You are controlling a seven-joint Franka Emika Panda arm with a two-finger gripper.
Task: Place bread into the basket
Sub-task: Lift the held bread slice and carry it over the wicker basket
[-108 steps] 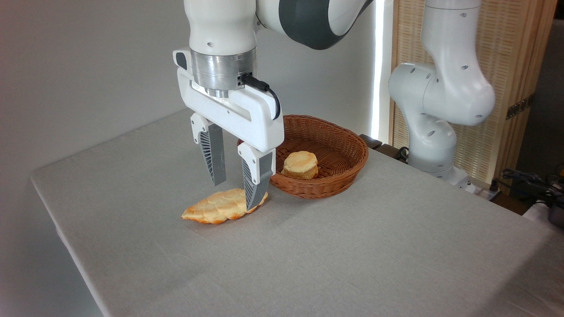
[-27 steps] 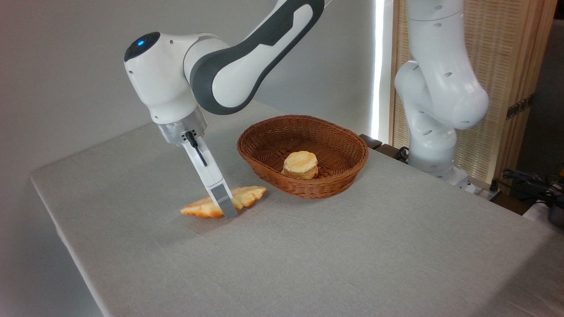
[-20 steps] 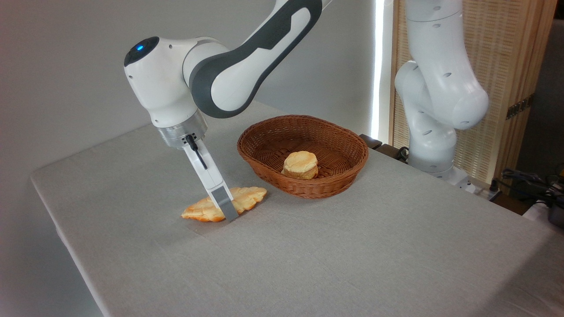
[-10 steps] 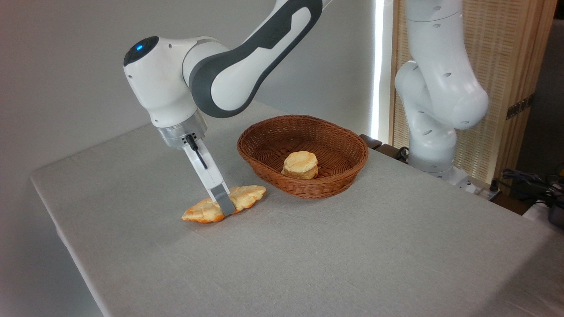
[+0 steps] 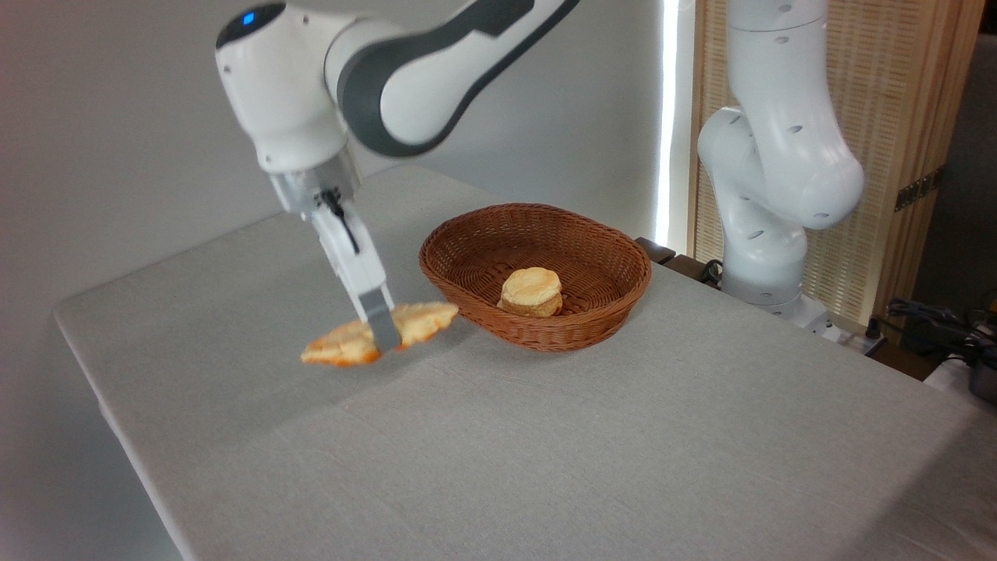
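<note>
Desk [image 5: 623,452] w/ grey cloth; basket [image 5: 536,274] sits on it, small round bun [image 5: 531,291] inside. Gripper [image 5: 382,336] jaws closed on bread [image 5: 379,333] mid-loaf, held clear of desk, just left of basket.

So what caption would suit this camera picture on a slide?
Gripper lifts braided bread above the table, beside wicker basket holding a bun.

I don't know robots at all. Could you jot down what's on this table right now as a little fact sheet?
gripper: shut on the leaf-shaped bread, gripping its middle
leaf-shaped bread: lifted off the table, left of the basket
basket: oval brown wicker, on the table
round bun: inside the basket
table: covered in grey cloth
task status: bread not yet in basket
</note>
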